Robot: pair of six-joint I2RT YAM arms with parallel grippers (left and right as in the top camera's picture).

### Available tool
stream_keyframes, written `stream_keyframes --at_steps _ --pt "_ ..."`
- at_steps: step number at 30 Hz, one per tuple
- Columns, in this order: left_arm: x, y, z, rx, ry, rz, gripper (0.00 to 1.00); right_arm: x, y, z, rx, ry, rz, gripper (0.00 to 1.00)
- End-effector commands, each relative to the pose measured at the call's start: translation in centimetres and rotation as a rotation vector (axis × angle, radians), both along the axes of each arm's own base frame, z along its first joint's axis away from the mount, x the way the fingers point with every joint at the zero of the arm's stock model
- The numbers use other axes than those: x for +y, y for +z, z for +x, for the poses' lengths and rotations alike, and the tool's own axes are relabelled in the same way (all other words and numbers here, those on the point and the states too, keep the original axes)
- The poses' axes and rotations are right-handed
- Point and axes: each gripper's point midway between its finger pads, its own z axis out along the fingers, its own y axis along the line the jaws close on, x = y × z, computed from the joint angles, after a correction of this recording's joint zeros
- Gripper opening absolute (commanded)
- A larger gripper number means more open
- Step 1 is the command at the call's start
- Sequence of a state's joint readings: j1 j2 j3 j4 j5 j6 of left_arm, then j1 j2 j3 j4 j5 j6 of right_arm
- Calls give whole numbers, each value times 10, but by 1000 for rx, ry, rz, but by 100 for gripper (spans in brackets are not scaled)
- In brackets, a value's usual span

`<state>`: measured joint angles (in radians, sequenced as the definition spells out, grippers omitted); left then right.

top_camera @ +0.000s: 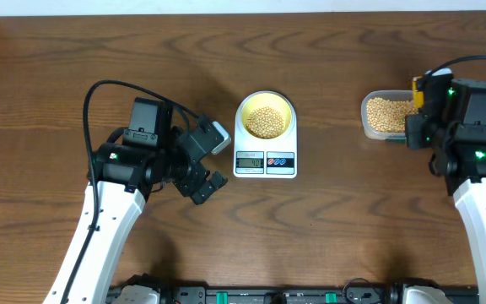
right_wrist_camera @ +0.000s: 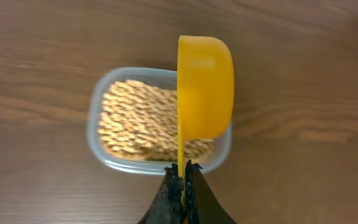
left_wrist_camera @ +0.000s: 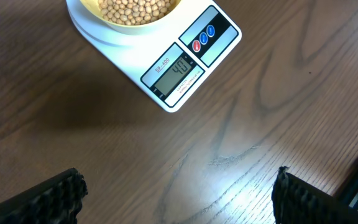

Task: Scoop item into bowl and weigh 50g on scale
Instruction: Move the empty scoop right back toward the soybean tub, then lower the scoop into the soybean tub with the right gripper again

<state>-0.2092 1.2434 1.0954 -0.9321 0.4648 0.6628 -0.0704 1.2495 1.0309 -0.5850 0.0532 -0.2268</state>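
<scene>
The left gripper (top_camera: pixel 214 160) gapes wide just left of the scale (top_camera: pixel 265 159), whose bowl (top_camera: pixel 244 114) holds beans (top_camera: pixel 265 123). From the left wrist, the scale lies ahead of both fingers (left_wrist_camera: pixel 58 198). From the right wrist, the right gripper (right_wrist_camera: pixel 183 186) pinches a yellow spoon (right_wrist_camera: pixel 205 87) over the bean tub (right_wrist_camera: pixel 92 118).

Bowl (left_wrist_camera: pixel 132 25): cut off by your left wrist view's top edge.
Scale (top_camera: pixel 265 160) display: reads 40.
Beans (right_wrist_camera: pixel 135 118) in tub (right_wrist_camera: pixel 95 124): blurred.
Spoon (right_wrist_camera: pixel 205 87): hides tub's right part.
Left end effector (left_wrist_camera: pixel 179 202): fingers cut by bottom edge.
</scene>
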Motion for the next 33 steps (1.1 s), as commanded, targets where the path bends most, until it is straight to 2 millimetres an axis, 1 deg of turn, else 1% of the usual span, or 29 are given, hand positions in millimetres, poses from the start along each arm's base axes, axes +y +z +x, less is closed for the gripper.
stream_keyframes --at_steps 1,4,7,12,17,19,21,24,27,33 --pt "1 7 3 -27 -9 -1 98 -22 -18 0 60 -100 -70 1" --pt "1 7 3 -27 -9 -1 98 -16 -32 7 90 -87 -73 1" --pt "1 7 3 -27 -9 -1 98 -8 -38 16 85 -98 -72 1" --pt "1 7 3 -27 -9 -1 98 -9 -45 26 80 -146 -162 1" --pt "1 7 3 -27 -9 0 98 -7 -68 32 129 -145 -209 1" --pt "1 7 3 -27 -9 -1 98 -4 -72 39 117 -140 -209 1" --pt "1 7 3 -27 -9 -1 98 -4 -71 43 100 -145 -219 1" --pt "1 7 3 -27 -9 -1 98 -11 -69 41 101 -180 -270 1" --pt "1 7 3 -27 -9 -1 98 -14 -72 35 133 -179 -290 1" --pt "1 7 3 -27 -9 -1 98 1 -82 25 192 -122 -280 1"
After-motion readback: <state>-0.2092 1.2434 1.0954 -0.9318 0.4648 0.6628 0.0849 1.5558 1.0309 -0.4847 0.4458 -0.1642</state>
